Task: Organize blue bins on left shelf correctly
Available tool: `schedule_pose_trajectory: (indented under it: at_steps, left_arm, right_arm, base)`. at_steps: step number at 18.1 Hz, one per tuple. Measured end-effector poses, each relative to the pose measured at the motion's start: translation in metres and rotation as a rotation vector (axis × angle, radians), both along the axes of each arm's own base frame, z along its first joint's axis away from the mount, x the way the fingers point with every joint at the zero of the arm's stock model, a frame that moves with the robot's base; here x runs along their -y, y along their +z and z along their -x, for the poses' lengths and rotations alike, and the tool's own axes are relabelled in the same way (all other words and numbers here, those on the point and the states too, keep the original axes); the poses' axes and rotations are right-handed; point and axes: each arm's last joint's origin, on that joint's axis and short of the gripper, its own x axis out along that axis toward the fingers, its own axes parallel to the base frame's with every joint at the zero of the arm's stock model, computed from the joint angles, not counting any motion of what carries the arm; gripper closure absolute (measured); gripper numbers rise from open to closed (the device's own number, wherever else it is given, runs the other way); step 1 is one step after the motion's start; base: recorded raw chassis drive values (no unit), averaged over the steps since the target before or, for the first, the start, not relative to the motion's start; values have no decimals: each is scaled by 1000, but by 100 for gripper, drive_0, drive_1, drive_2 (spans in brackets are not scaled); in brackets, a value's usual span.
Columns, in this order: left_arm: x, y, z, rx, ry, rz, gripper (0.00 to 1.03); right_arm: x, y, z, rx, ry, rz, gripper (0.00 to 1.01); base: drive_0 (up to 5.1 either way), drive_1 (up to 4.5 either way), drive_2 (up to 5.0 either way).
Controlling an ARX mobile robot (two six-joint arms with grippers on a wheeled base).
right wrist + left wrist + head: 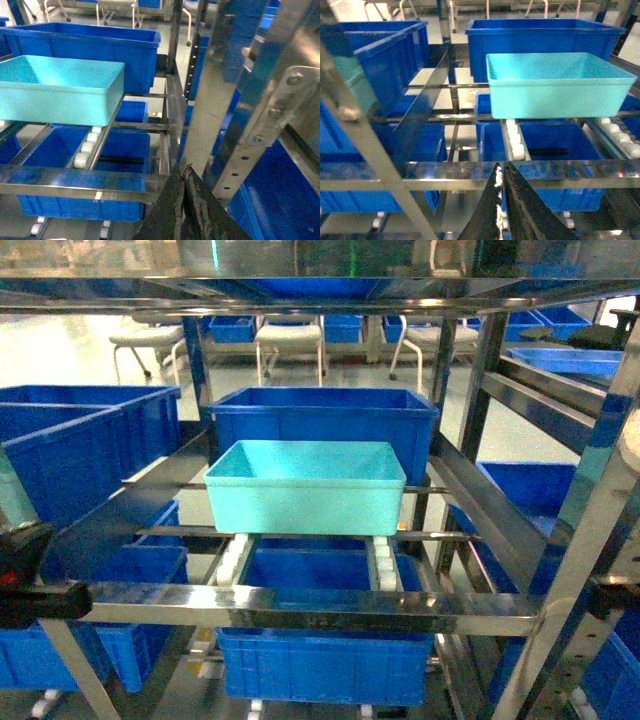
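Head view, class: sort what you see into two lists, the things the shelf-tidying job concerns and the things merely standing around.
Job:
- turquoise bin, empty, on the roller tracks
- steel shelf
- left gripper and right gripper, both shut, near the front rail

Standing around:
- dark blue bins
- chairs behind the shelf

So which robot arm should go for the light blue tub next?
Probably left. The left tool looks past only the front rail toward the turquoise tub. The right tool sits off beside a steel upright.
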Motion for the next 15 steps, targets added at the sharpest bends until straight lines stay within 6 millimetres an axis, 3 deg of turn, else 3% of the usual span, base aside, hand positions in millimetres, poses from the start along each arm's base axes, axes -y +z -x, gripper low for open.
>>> schedule_pose_trajectory:
  at_steps: [3, 6, 8, 15]
  left_arm:
    - [-9, 33, 27, 162, 3, 20, 101]
    - [-24, 50, 53, 245, 22, 25, 101]
    - [-23, 52, 68, 225, 3, 27, 101]
    - [-23, 62, 81, 222, 3, 27, 101]
  right_arm:
    - [19, 28, 32, 123, -7, -28, 99]
    - [31, 41, 62, 178, -14, -36, 99]
    - [37, 43, 78, 163, -1, -37, 99]
    - [47, 55, 93, 176, -17, -37, 99]
  base:
    - [0, 0, 0]
    - [0, 0, 0]
    - [0, 0, 0]
    - [0, 0, 0]
